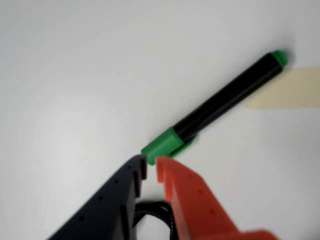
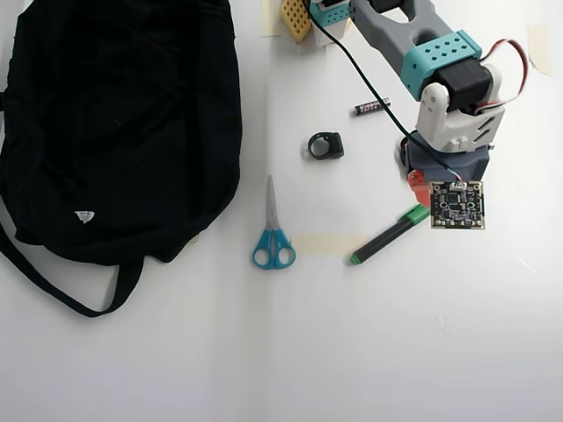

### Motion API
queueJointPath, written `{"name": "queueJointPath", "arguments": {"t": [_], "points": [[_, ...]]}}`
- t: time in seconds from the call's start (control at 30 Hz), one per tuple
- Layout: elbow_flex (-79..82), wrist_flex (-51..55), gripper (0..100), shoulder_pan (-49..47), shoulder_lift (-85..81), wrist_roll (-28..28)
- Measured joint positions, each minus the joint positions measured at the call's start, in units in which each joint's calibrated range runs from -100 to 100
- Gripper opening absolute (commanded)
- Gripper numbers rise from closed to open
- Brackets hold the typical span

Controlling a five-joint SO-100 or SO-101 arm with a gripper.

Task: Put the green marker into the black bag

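The green marker [image 1: 225, 97] lies flat on the white table, its green cap toward me and its small green end far right. In the overhead view the marker [image 2: 387, 235] lies slanted at centre right. My gripper [image 1: 151, 164] has a dark finger and an orange finger, nearly together with only a narrow slit between them. Its tips sit just short of the cap and hold nothing. In the overhead view the gripper [image 2: 421, 195] hangs over the cap end. The black bag [image 2: 114, 123] lies at the far left, its strap looping below it.
Blue-handled scissors [image 2: 273, 237] lie between bag and marker. A small black battery [image 2: 371, 107] and a black ring-shaped object [image 2: 325, 145] lie near the arm's base. A beige tape strip [image 2: 321, 244] sits by the marker's end and also shows in the wrist view [image 1: 290, 90].
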Motion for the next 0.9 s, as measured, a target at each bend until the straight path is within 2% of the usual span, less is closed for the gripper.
{"name": "queueJointPath", "arguments": {"t": [0.63,0.9], "points": [[-0.2,2.2,2,-1.4,0.0,-5.6],[-0.2,2.2,2,-1.9,0.0,-6.1]]}}
